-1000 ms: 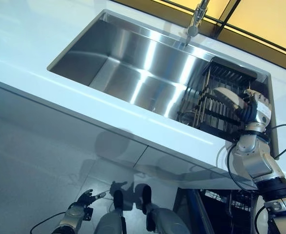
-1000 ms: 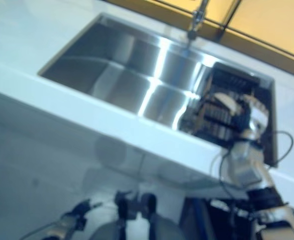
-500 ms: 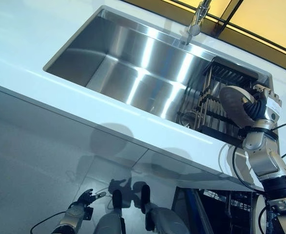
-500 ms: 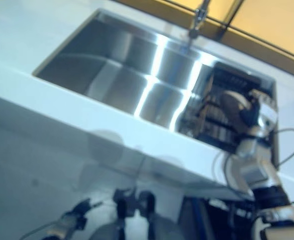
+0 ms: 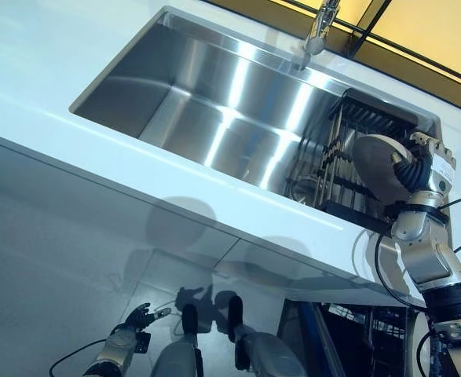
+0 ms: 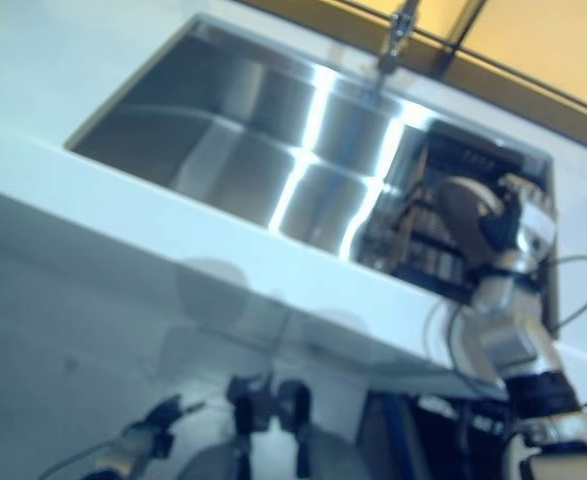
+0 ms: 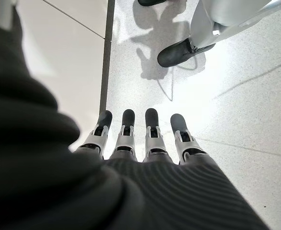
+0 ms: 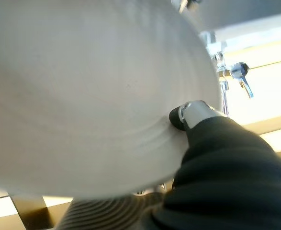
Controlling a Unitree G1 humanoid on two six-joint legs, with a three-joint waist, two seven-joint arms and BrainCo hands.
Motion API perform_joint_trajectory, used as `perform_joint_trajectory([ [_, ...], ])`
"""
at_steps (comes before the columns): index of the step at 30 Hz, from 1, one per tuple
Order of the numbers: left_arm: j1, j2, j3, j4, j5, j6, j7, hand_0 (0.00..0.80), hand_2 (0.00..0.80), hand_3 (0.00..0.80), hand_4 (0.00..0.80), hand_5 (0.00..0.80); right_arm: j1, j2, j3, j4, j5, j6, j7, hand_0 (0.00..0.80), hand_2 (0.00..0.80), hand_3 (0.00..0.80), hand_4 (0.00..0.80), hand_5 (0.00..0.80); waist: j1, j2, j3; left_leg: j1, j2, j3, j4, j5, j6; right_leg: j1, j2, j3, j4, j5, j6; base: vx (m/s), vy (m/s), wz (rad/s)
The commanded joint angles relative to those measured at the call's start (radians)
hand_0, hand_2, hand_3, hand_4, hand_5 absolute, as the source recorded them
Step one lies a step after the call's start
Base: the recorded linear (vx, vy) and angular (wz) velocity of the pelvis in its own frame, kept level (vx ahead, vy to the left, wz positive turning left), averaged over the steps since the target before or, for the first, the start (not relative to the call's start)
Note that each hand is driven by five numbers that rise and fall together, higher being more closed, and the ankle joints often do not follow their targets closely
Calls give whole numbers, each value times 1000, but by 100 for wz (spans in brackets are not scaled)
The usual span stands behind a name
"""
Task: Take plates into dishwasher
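My right hand (image 5: 418, 169) is shut on a round grey plate (image 5: 378, 165) and holds it on edge above the dark dish rack (image 5: 348, 161) at the right end of the steel sink (image 5: 206, 102). In the right wrist view the plate (image 8: 83, 96) fills the frame, with my thumb (image 8: 190, 115) pressed on its face. My left hand (image 5: 136, 320) hangs low beside my body, fingers (image 7: 126, 132) straight and empty over the pale floor. The dishwasher's dark open front (image 5: 356, 338) shows below the counter at the lower right.
A white counter (image 5: 73, 118) runs around the sink, with a tap (image 5: 320, 27) at its back edge. White cabinet fronts (image 5: 57, 236) hang below the counter.
My right hand has lifted the plate up out of the dish rack and now holds it a little higher. The camera has shifted slightly. The left hand has not moved.
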Motion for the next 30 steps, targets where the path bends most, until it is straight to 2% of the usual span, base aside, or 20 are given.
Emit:
perform_joint_trajectory([
  [1,12,-6,19,-6,20,-14,-6,0,0,0,0,0,-66,-113,-90,-87,16,-39,-74,800,800,800,800,800,-5,35,-58,8,-38,-38,33,-184,66,-1,45,20,102,-168,11,0,0,0],
  [16,52,-8,22,17,49,-22,-18,0,0,0,0,0,-17,-234,-212,-133,74,-78,-137,800,800,800,800,800,-23,26,-107,60,-41,-33,29,-193,67,22,57,43,73,-137,26,-10,10,-5],
  [23,83,4,23,28,94,-10,-30,0,0,0,0,0,27,-263,-268,-141,129,-70,-125,800,800,800,800,800,-29,11,-108,87,-39,-20,26,-190,62,18,62,39,44,-88,44,-6,11,-18],
  [25,90,9,28,30,99,-6,-34,0,0,0,0,0,38,-268,-283,-141,149,-69,-111,800,800,800,800,800,-29,6,-105,97,-37,-7,23,-187,58,14,61,17,43,-78,51,2,3,-30],
  [28,105,14,32,19,90,6,-31,0,0,0,0,0,51,-272,-299,-146,172,-69,-91,800,800,800,800,800,-21,-1,-97,121,-28,34,9,-183,54,10,45,-73,67,-56,66,-1,5,-39],
  [29,108,14,34,16,88,9,-29,0,0,0,0,0,54,-271,-302,-146,175,-71,-89,800,800,800,800,800,-18,-1,-95,126,-26,42,6,-182,54,9,42,-87,75,-53,68,-5,13,-54],
  [30,119,19,38,3,92,21,-27,0,0,0,0,0,64,-270,-311,-147,180,-66,-82,800,800,800,800,800,-13,-2,-92,138,-20,64,2,-183,56,9,28,-127,104,-48,72,3,9,-55],
])
